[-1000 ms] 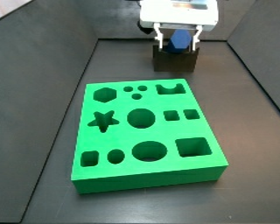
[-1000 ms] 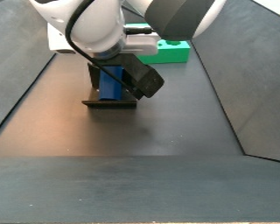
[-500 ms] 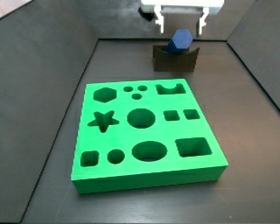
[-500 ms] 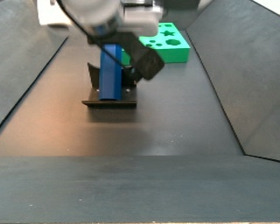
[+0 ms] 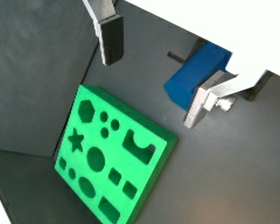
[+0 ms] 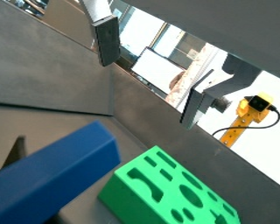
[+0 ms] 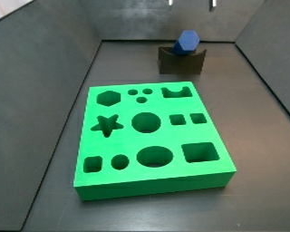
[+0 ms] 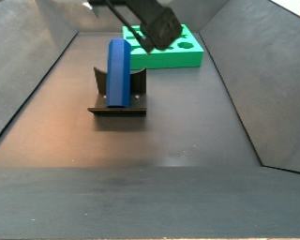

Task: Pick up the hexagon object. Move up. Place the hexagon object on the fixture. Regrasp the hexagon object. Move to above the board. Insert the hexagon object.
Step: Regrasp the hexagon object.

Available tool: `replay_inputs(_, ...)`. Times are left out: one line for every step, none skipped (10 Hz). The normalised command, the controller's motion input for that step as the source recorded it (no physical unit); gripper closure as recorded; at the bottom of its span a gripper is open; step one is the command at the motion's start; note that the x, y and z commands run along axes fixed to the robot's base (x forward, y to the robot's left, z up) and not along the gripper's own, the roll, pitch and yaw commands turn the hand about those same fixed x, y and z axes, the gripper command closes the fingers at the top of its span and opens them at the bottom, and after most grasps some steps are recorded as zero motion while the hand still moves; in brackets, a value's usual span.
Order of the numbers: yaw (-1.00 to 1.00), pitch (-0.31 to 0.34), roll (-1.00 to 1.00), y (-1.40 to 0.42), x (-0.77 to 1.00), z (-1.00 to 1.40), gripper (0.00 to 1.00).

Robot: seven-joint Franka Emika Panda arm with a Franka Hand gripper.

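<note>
The blue hexagon object (image 7: 188,41) lies on its side in the dark fixture (image 7: 181,61) at the far end of the floor, lengthwise in its notch (image 8: 119,73). My gripper (image 5: 154,74) is open and well above it, with nothing between its fingers (image 5: 111,39). In both wrist views the blue prism (image 6: 55,175) lies apart from the jaws. Only the fingertips (image 7: 212,4) show at a side view's upper edge. The bright green board (image 7: 148,136) with its shaped holes lies flat in front of the fixture (image 8: 119,106).
Dark sloping walls (image 7: 62,82) enclose the floor on both sides. The board (image 8: 165,52) sits just behind the fixture in a side view. Part of the dark hand (image 8: 150,14) hangs over the board's near edge there.
The gripper has let go of the hexagon object and risen straight up, almost out of both side views. The prism stays lying on its side in the fixture.
</note>
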Motion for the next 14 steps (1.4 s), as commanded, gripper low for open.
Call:
replay_inputs(0.03,0.050,1.00,-0.68,0.14,0.88,0.00)
replay_inputs(0.03,0.046,1.00,-0.50,0.06,0.70,0.00)
replay_inputs(0.03,0.042,1.00,-0.30,0.01,0.51,0.00)
replay_inputs(0.03,0.040,1.00,-0.12,-0.02,0.29,0.00)
replay_inputs(0.03,0.039,1.00,-0.07,-0.01,0.04,0.00)
replay_inputs(0.03,0.039,1.00,-0.05,0.00,0.02,0.00)
replay_inputs(0.03,0.038,1.00,-0.04,-0.01,0.05,0.00)
replay_inputs(0.03,0.034,1.00,-0.03,-0.02,0.02,0.00)
replay_inputs(0.03,0.032,1.00,-0.03,-0.01,0.01,0.00)
replay_inputs(0.03,0.028,1.00,-0.02,-0.01,0.01,0.00)
replay_inputs(0.03,0.026,1.00,-0.02,-0.01,0.01,0.00)
replay_inputs(0.03,0.023,1.00,-0.02,0.00,0.01,0.00)
replay_inputs(0.03,0.022,1.00,-0.02,0.00,0.01,0.00)
replay_inputs(0.03,0.023,1.00,-0.02,0.00,0.01,0.00)
